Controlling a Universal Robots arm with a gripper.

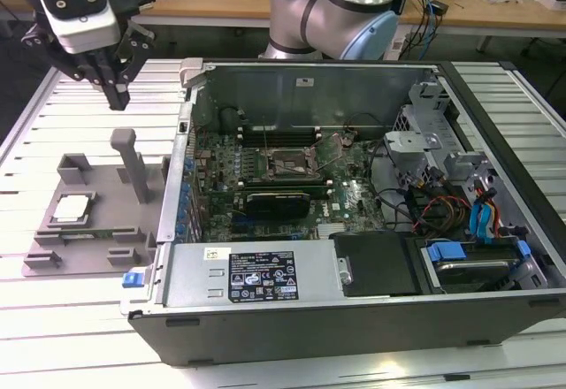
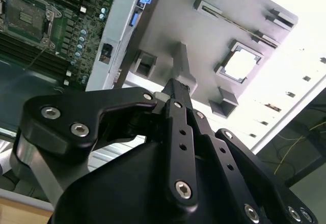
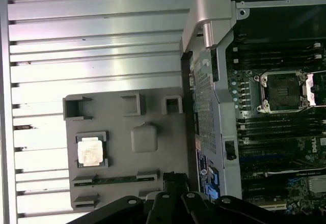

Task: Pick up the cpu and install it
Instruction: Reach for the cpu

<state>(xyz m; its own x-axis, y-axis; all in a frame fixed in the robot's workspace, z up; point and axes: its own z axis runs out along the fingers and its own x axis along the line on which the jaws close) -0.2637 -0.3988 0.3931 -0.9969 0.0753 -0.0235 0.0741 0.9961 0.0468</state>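
The cpu (image 1: 73,208) is a small silver square lying flat in a recess of the grey fixture plate (image 1: 97,239), at the exterior view's left. Both wrist views show the cpu (image 2: 240,64) (image 3: 90,150) from above. My gripper (image 1: 117,99) hangs high over the slatted table, above and behind the plate's tall post (image 1: 134,164). Its black fingers (image 2: 175,89) meet at the tip with nothing between them. The open black socket (image 1: 292,163) sits on the motherboard inside the computer case, and both wrist views show this socket (image 3: 282,91) (image 2: 25,15).
The open computer case (image 1: 354,301) fills the middle and the exterior view's right, its metal side wall (image 1: 177,177) close beside the fixture plate. A black card stands upright by the socket. The arm's base rises behind the case. Bare table slats lie around the plate.
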